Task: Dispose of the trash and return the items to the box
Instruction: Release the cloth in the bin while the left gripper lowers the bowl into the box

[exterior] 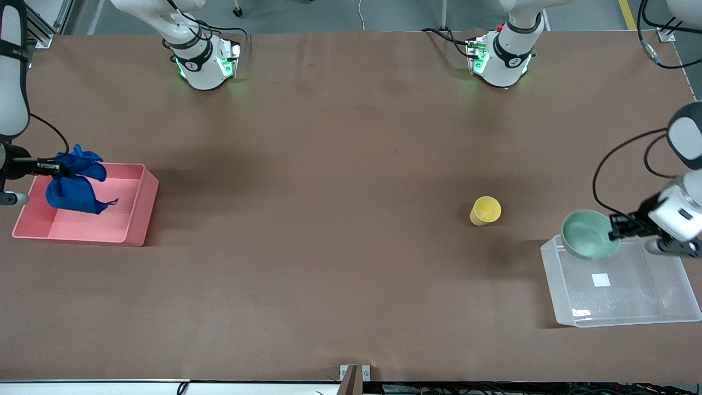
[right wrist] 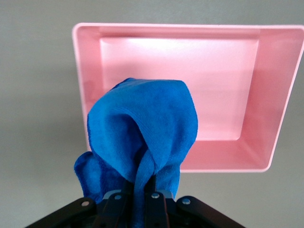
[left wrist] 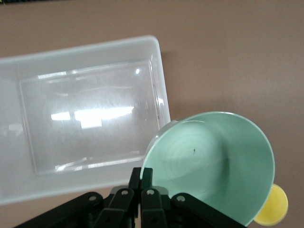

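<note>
Both arms are mid-carry here. The right gripper [exterior: 55, 166] is pinched shut on the blue rag [exterior: 74, 184], which dangles over the pink bin [exterior: 140, 211], near the end of it farthest from that arm, so letting go should drop it straight in. The left gripper [exterior: 617, 227] is clamped shut on the rim of the green bowl [exterior: 588, 235], held tilted in the air over the corner of the clear tub [exterior: 570, 307] that points toward the yellow cup [exterior: 485, 210]. Most of the tub lies on the gripper's own side of the bowl, so I'd guess it needs pulling back over the middle first. The cup stands upright on the table [exterior: 329, 247], nearer the left arm. The front view shows the tub's white label [exterior: 601, 280]; the left wrist view just shows glare there.
</note>
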